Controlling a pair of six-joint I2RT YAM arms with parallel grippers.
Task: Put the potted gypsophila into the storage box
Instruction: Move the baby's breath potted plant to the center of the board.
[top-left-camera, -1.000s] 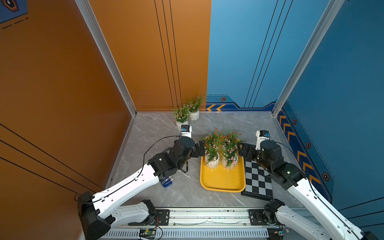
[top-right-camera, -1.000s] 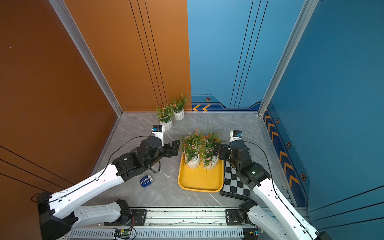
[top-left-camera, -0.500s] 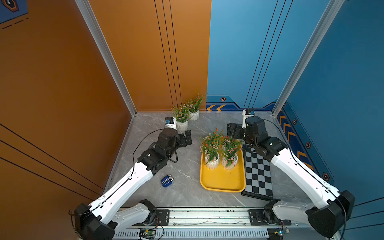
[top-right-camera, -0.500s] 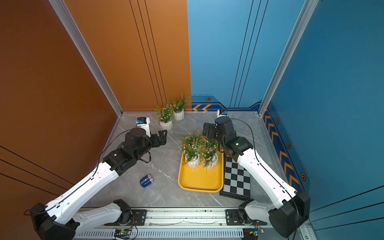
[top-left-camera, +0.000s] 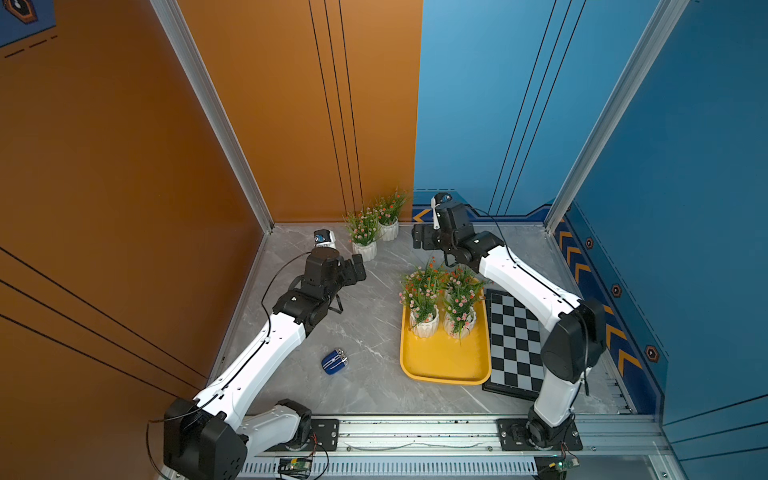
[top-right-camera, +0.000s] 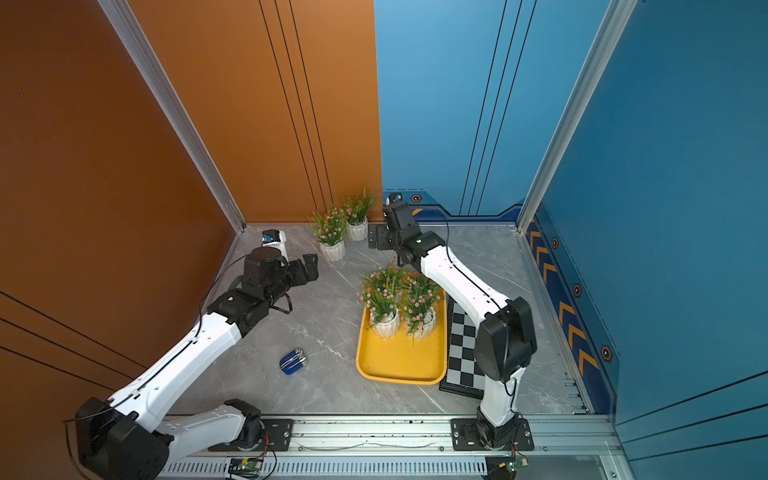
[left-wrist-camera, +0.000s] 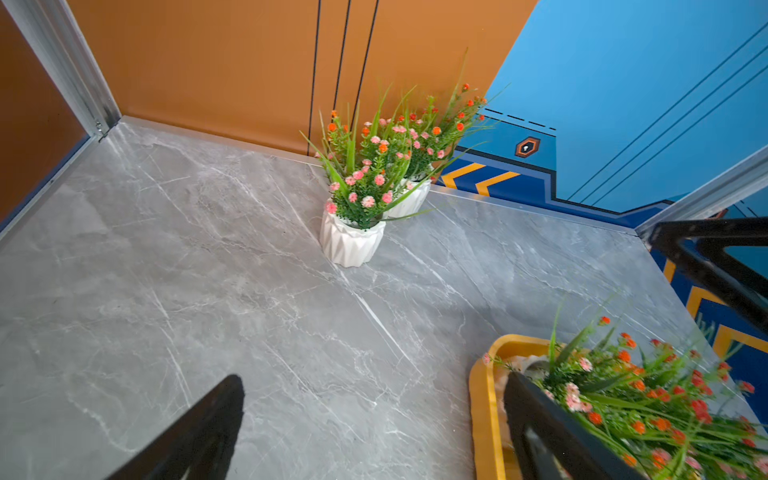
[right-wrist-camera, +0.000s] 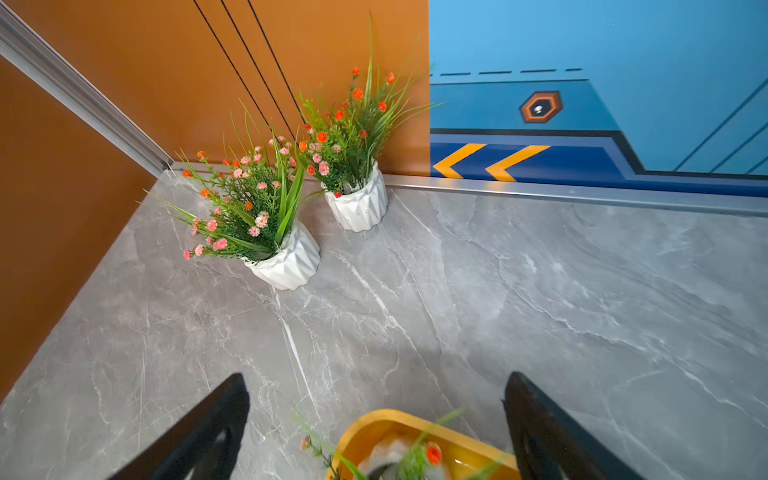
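The yellow storage box (top-left-camera: 444, 376) holds four potted gypsophila in white ribbed pots (top-left-camera: 424, 326) (top-left-camera: 457, 324), all upright at its far end. Two more stand on the floor by the orange back wall, a nearer pot (top-left-camera: 365, 250) (left-wrist-camera: 351, 243) (right-wrist-camera: 291, 262) and a farther one (top-left-camera: 388, 231) (right-wrist-camera: 359, 208). My left gripper (top-left-camera: 355, 268) (left-wrist-camera: 374, 378) hovers open and empty, just short of the nearer pot. My right gripper (top-left-camera: 420, 241) (right-wrist-camera: 376, 376) is open and empty beyond the box's far rim (right-wrist-camera: 374, 428), facing the back pots.
A black-and-white chequered board (top-left-camera: 515, 340) lies against the box's right side. A small blue object (top-left-camera: 334, 362) lies on the grey floor left of the box. Orange and blue walls close the back and sides. The arms' rail (top-left-camera: 415, 432) runs along the front.
Both grippers have left the plants in the box and moved toward the back wall. The left swung back-left toward the floor pots. The right rose past the box's far end.
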